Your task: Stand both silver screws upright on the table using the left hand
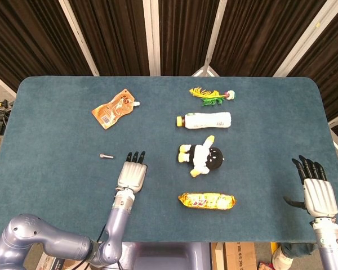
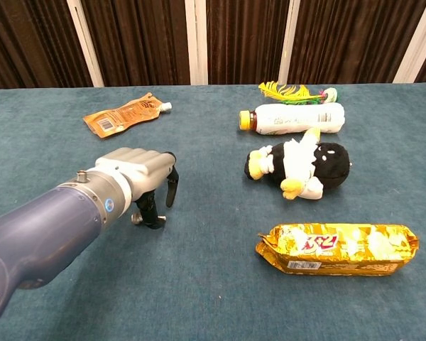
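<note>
Head view is showing the left hand (image 1: pixel 132 175) hovering low over the blue bench (image 1: pixel 56 135), back upward, its dark fingers (image 1: pixel 135 157) pointing away from the robot; one silver screw (image 1: pixel 106 156) is lying flat on the cloth just to the left of those fingers, apart from them; from the chest view the same hand (image 2: pixel 138 167) is arching over the bench with its fingers (image 2: pixel 172 188) curling downward, and a small silver piece, probably the second screw (image 2: pixel 136 218), is peeking out beside the fingertips, half hidden; I cannot tell whether the fingers are grasping it or only touching it; the right hand (image 1: pixel 318 194) is sitting at the near right edge of the bench, fingers spread and released, holding nothing; further back an orange pouch (image 1: pixel 114 108) is lying flat, a white bottle (image 1: pixel 205 120) with a yellow cap is lying on its side, and a yellow-green feather toy (image 1: pixel 211 94) is lying just behind it; a black-and-white plush penguin (image 1: pixel 203 158) is lying in front of the bottle, and a gold snack packet (image 1: pixel 207 200) is lying nearer still; all of these are resting well apart from both hands.
</note>
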Action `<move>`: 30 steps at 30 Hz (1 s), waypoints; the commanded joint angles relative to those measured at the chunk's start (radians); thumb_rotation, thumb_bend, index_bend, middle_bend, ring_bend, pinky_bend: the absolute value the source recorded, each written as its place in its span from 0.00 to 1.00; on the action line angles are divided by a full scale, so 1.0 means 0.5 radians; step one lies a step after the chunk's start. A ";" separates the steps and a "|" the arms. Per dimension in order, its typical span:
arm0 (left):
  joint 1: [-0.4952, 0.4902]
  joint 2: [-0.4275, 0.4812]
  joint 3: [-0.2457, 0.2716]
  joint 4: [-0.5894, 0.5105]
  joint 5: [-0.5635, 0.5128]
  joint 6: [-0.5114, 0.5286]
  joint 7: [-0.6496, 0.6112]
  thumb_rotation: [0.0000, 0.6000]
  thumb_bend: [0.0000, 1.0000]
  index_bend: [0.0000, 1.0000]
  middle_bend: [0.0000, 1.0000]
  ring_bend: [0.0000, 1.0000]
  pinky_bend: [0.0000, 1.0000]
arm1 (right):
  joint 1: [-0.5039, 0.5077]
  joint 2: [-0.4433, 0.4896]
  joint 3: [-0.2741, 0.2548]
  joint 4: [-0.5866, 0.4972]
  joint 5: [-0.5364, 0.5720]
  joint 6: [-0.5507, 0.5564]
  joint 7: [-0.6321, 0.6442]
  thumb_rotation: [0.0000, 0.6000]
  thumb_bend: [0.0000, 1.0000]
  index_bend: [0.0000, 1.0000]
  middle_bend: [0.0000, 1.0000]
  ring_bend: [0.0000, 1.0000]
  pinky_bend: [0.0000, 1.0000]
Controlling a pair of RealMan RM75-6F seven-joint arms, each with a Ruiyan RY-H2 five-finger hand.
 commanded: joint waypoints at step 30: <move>0.095 -0.034 -0.059 0.018 0.031 -0.069 0.076 1.00 0.47 0.54 0.00 0.00 0.00 | 0.004 -0.003 0.012 -0.006 0.033 -0.020 0.021 1.00 0.00 0.12 0.05 0.01 0.00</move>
